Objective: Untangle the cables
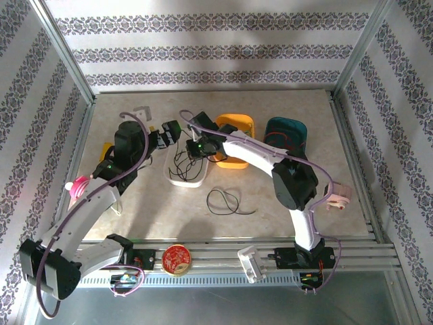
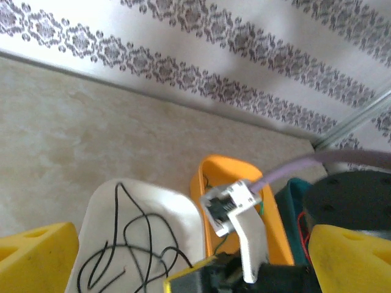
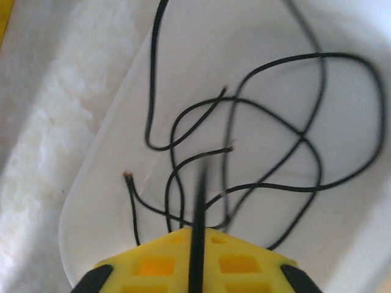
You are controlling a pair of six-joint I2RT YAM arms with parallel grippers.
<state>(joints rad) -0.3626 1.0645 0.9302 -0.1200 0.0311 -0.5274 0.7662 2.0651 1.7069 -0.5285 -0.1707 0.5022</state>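
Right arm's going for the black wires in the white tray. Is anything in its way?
Nothing visible is. The right gripper hangs directly over the black cables lying in the white tray, with only open air between. One blurred strand runs up to its yellow fingers.

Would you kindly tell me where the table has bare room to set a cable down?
The table is bare along the back wall beyond the orange tray and teal tray, and between the loose cable loop and the left arm. Crowded: the white tray of black cables, where the left gripper and right gripper meet.
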